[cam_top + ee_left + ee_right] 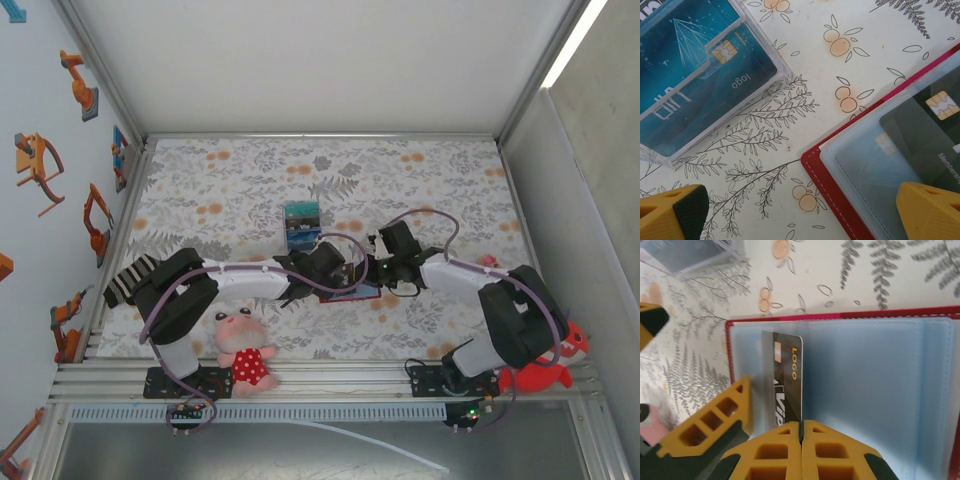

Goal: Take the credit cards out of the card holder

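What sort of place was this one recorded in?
Likely a robot lab test booth: white panel walls on a metal frame, robot stickers on the left wall, a flowered tablecloth as the work surface.

Open flat on worktop (220, 190): card holder (352, 296). In one pocket of card holder, a card (787, 380). Behind card holder, slightly left, box (302, 222) with credit cards (685, 85) inside. Nearer, further left, plush toy (245, 352).

Red card holder (827, 185), dark grey credit card (690, 85)
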Controlling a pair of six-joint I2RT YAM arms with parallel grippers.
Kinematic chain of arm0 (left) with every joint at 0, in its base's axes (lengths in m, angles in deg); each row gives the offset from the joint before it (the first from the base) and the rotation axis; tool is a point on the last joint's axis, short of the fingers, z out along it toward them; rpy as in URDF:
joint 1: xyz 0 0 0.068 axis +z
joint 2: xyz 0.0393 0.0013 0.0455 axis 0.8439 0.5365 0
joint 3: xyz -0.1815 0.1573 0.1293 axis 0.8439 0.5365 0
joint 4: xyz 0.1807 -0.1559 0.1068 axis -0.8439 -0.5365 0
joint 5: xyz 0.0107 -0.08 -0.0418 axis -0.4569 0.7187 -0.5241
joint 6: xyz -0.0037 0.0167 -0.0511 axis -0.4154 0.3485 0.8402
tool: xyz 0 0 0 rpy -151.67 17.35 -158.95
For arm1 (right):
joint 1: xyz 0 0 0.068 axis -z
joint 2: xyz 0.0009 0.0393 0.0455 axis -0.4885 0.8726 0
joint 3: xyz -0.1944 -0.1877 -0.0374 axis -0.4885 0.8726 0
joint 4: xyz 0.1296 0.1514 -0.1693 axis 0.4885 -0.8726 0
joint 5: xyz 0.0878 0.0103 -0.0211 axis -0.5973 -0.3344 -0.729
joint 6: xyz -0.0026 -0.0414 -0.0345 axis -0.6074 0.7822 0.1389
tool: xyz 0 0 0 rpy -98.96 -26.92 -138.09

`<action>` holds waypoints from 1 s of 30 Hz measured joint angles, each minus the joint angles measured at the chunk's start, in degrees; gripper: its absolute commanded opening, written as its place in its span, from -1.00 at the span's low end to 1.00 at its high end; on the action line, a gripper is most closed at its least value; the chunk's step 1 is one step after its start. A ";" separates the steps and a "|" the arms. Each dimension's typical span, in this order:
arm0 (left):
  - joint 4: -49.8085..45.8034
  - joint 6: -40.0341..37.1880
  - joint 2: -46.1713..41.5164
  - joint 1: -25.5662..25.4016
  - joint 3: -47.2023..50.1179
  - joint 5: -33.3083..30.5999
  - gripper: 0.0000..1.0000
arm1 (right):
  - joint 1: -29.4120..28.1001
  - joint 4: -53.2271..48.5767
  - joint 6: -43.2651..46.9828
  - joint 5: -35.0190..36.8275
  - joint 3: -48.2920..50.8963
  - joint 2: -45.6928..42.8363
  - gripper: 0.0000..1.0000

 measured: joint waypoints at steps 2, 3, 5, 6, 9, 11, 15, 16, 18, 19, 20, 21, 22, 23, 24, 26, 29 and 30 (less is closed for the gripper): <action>-0.02 0.02 0.00 0.02 0.00 -0.15 0.94 | 0.22 2.01 -0.63 -0.96 0.57 -0.22 -0.79; -0.07 0.02 0.00 0.02 0.00 -0.15 0.94 | 0.28 2.93 -0.98 -1.42 0.96 -0.24 -0.76; -0.11 0.04 0.00 0.02 0.00 -0.13 0.94 | 0.35 5.05 -1.70 -2.45 1.97 -0.24 -0.71; -0.13 0.09 0.00 0.02 0.00 -0.15 0.94 | 0.37 6.03 -2.16 -2.99 2.49 -0.24 -0.68; -0.15 0.20 0.00 0.00 0.00 -0.13 0.94 | 0.37 8.81 -3.28 -4.55 3.76 -0.04 -0.53; -0.15 0.20 0.00 0.00 0.00 -0.13 0.94 | 0.37 10.58 -3.85 -5.40 4.17 0.59 -0.49; -0.15 0.22 0.00 0.00 0.00 -0.13 0.94 | 0.37 12.98 -4.31 -6.14 4.55 2.25 -0.70; -0.15 0.24 0.00 0.00 0.00 -0.13 0.94 | 0.37 13.35 -4.59 -6.14 4.63 2.69 -0.76; -0.17 0.24 0.00 0.00 0.00 -0.13 0.94 | 0.37 13.53 -4.66 -6.05 4.79 3.02 -0.84; -0.17 0.24 0.00 0.00 0.00 -0.13 0.94 | 0.37 13.55 -4.70 -6.10 4.81 3.04 -0.87; -0.20 0.24 0.00 0.00 0.00 -0.15 0.94 | 0.37 13.57 -4.50 -6.05 4.81 3.02 -0.90; -0.20 0.24 0.00 0.00 0.02 -0.17 0.94 | 0.37 13.44 -4.31 -5.81 4.81 2.91 -0.92; -0.20 0.24 0.00 0.00 0.02 -0.20 0.94 | 0.37 13.05 -4.09 -5.55 4.81 2.69 -0.94; -0.20 0.24 0.00 0.00 0.02 -0.22 0.94 | 0.37 12.59 -3.89 -5.11 4.81 2.36 -0.95; -0.20 0.26 0.00 -0.04 0.04 -0.33 0.94 | 0.37 11.89 -3.61 -4.42 4.81 1.77 -0.97; -0.15 0.37 0.00 -0.13 0.11 -0.48 0.94 | 0.37 9.97 -2.82 -3.02 4.70 0.24 -0.99; -0.15 0.44 -0.02 -0.22 0.15 -0.81 0.94 | 0.37 6.86 -1.75 -0.87 4.59 -2.14 -0.99; -0.15 0.42 -0.09 -0.22 0.20 -0.92 0.94 | 0.39 5.79 -1.27 -0.17 4.57 -2.99 -0.99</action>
